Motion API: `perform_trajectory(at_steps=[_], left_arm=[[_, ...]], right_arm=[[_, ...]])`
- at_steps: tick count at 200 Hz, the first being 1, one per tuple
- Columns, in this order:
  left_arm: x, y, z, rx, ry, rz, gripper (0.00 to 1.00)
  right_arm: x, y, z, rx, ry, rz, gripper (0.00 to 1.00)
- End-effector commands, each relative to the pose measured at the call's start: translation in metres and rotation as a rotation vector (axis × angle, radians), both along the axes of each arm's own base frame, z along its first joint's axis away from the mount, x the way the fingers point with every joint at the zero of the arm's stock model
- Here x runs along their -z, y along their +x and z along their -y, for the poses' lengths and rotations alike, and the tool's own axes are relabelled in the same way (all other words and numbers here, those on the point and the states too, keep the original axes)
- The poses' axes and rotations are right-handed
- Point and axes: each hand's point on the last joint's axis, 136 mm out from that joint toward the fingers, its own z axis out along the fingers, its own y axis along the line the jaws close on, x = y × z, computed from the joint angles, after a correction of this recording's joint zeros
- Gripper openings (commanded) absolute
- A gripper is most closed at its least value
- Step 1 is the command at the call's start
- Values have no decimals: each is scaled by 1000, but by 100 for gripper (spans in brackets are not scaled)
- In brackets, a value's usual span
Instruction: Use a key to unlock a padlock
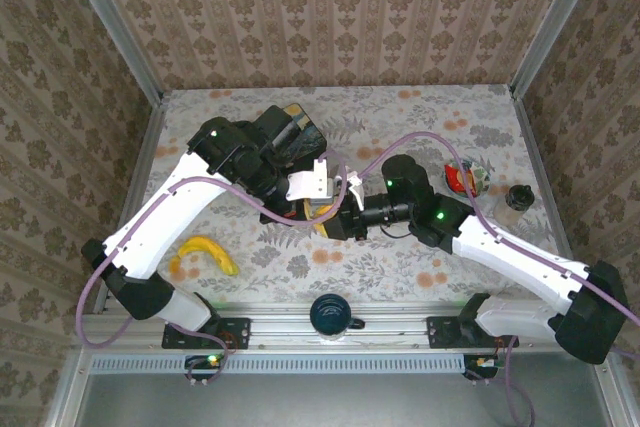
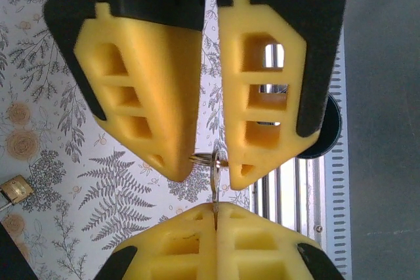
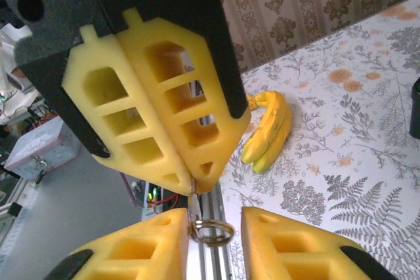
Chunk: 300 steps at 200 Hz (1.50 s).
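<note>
Step in hand: key [image 3: 194, 196] regrasp, mid-air. Left pincer clamped on the blade; right pincer part open around the ring [image 2: 203, 158]. Next, probably: one releases, blade lines up with padlock [image 2: 14, 189].

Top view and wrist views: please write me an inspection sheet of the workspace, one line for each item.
Surface: floral table, nothing spilled.
Job's things: key held in the air between both grippers; padlock lies on the table, apart from them.
Clutter: banana, mug at the near edge, red item, jar, box partly hidden.
Grippers: left gripper shut on the key's blade; right gripper part open around its ring.
Cables: purple cables loop over the table.
Surroundings: wallpapered walls, metal frame.
</note>
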Motion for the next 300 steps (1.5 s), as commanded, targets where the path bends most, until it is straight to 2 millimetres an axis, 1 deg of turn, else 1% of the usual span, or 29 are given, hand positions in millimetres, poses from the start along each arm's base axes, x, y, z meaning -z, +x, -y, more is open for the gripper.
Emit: perform_trajectory(at_steps=[1, 45, 50, 67, 77, 97, 126, 142, 194, 221, 238, 258, 275, 296, 300], left_arm=[[-5, -7, -1, 14, -20, -17, 0], [-7, -7, 0, 15, -29, -14, 0], [-7, -7, 0, 14, -29, -15, 0], [-6, -7, 0, 15, -28, -19, 0], [-6, -7, 0, 16, -27, -19, 0], [-5, -8, 0, 19, -26, -22, 0], [-5, -8, 1, 21, -29, -23, 0], [-5, -7, 1, 21, -27, -25, 0], [-5, -8, 1, 21, -28, -28, 0], [-4, -8, 1, 19, -26, -28, 0], [-5, -7, 1, 17, -26, -25, 0], [-6, -6, 1, 11, -30, -17, 0], [-7, -5, 0, 5, -33, -12, 0], [-8, -3, -1, -9, -39, -4, 0], [-9, -2, -1, -14, -41, -2, 0]], right_arm=[[-13, 0, 4, 9, 38, 31, 30], [-11, -2, 1, -7, 36, 20, 25], [-11, -1, 1, -8, 36, 16, 26], [-10, 1, 1, 4, 36, 16, 35], [-11, 1, 1, 11, 39, 22, 38], [-13, 3, 3, 24, 41, 36, 40], [-17, 4, 2, 21, 46, 46, 40], [-17, 4, 1, 14, 47, 42, 37], [-19, 4, 0, 17, 60, 47, 35], [-20, 4, -1, 7, 64, 45, 27], [-19, 3, -1, 3, 60, 42, 21], [-15, 3, 0, 6, 47, 35, 19], [-12, 2, 0, 3, 37, 27, 13], [-9, 2, 2, 6, 30, 21, 0], [-8, 2, 2, 8, 29, 19, 0]])
